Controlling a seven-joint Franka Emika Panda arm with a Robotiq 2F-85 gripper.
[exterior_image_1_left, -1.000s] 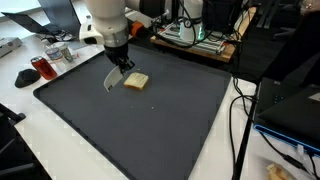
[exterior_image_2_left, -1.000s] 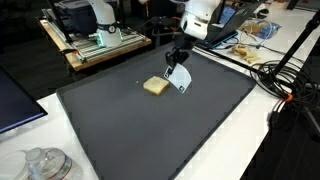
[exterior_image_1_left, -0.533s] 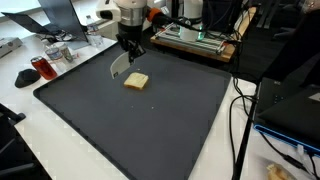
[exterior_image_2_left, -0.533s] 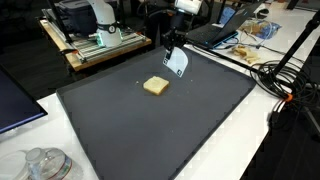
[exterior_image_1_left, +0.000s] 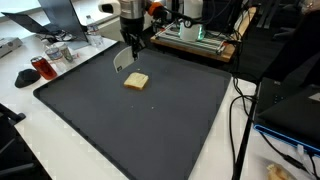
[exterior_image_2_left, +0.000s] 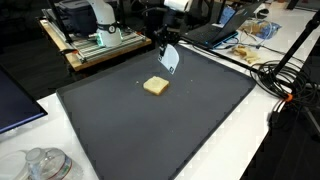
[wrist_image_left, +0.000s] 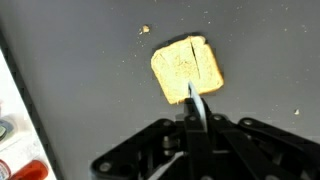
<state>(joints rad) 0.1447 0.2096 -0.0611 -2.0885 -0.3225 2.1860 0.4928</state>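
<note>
Bread slice (exterior_image_1_left: 136, 81) is lying flat on the dark mat (exterior_image_1_left: 150, 130), toward the mat's far side in an exterior view. In the wrist view a cut line is running right of its middle, and a crumb (wrist_image_left: 146, 30) is sitting just beside it. I am holding the hand (exterior_image_1_left: 134, 40) pressed together, pinching a pale knife (exterior_image_1_left: 123, 60) by its handle. The blade is hanging tip-down above the slice, apart from it. I judge this grip is putting the edge in line with the cut. On the desk (exterior_image_1_left: 20, 110) left of the mat, a small red container (exterior_image_1_left: 41, 68) is standing; I cannot tell its contents. A clear bottle (exterior_image_2_left: 45, 165) is standing at the near corner, fill unclear.
</note>
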